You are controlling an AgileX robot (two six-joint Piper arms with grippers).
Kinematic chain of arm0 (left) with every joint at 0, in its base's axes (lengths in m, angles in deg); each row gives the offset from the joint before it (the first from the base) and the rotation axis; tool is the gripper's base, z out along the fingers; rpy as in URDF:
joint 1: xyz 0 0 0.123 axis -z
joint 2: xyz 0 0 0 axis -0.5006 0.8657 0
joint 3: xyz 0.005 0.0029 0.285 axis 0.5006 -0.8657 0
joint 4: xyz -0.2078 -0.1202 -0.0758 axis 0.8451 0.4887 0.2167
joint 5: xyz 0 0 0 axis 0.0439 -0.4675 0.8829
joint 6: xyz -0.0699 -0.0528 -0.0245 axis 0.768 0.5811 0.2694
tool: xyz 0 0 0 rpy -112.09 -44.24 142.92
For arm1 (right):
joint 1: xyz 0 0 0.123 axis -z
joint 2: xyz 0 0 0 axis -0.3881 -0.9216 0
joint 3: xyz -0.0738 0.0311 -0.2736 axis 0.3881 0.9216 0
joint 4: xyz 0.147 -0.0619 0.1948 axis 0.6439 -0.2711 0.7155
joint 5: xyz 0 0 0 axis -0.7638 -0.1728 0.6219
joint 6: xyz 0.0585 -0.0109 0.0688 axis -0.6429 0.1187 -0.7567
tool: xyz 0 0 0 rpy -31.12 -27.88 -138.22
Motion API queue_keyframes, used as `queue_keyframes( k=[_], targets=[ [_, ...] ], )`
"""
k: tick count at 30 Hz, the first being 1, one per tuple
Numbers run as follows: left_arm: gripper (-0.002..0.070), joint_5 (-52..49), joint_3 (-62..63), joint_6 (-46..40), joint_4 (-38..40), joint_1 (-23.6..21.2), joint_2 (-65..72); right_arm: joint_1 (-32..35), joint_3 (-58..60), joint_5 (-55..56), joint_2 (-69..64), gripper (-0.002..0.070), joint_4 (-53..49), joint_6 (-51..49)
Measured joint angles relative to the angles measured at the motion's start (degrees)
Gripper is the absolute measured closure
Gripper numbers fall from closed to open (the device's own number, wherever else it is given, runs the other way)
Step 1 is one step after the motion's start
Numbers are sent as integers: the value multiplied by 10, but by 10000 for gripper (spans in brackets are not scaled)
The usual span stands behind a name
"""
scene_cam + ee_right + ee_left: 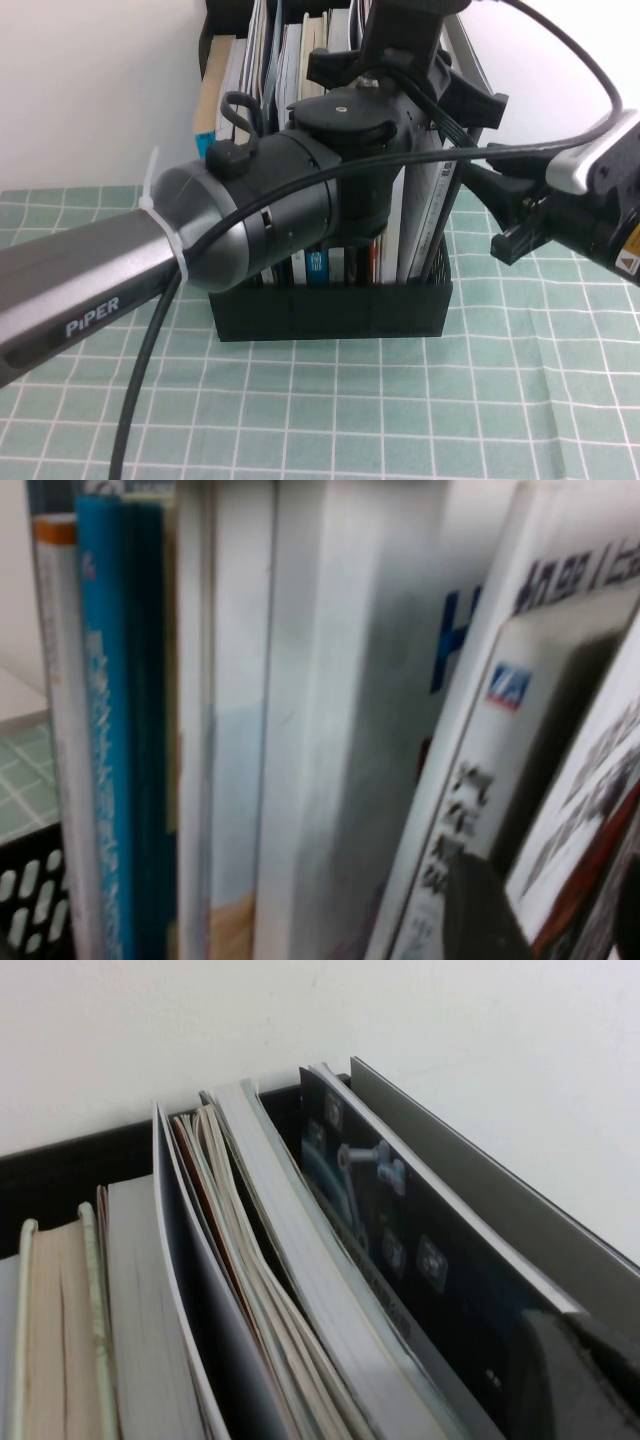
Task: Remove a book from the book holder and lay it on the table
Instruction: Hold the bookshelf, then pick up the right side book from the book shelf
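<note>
Black book holder (330,308); pale green, white-gridded table (400,410); blue-spined book (115,730); dark-covered book (420,1260); black grippers showing above.

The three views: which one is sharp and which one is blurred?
High view: sharp on the table and book holder, left gripper above the books, right gripper beside the holder. Left wrist view: fairly sharp book edges. Right wrist view: blurred, soft spines.

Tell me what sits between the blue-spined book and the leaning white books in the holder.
In the right wrist view, upright pale books fill the stretch between the blue-spined book and the leaning white books; no bare gap.
</note>
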Motion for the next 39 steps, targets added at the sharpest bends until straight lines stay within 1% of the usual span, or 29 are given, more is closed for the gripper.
queue_keyframes(
  k=[11,14,19,21,24,26,29,33,36,39],
  targets=[
    [678,-7,0,10,-2,-1,0,0,-30,-54,0,386,24,2],
    [678,-8,0,10,-2,-1,0,0,-30,-79,-1,411,25,2],
    [678,-17,0,10,-2,5,0,-4,-30,-76,-23,488,19,2],
    [678,-17,0,3,-3,17,0,-8,-30,-69,-36,521,19,2],
    [678,-12,0,-23,-3,35,-1,-12,-30,-61,-46,608,19,-1],
    [678,-5,-1,-45,6,54,-7,-12,-30,-55,-46,642,19,-9],
    [678,9,-8,-95,16,90,-26,-12,-30,-41,-47,657,21,-16],
    [678,46,-8,-162,16,143,-88,-12,-30,-13,-41,665,39,-17],
    [678,88,-8,-194,16,173,-149,-12,-30,-1,-18,667,73,-5],
    [678,136,-8,-207,16,192,-205,-12,-30,3,17,668,114,16]
  ],
)
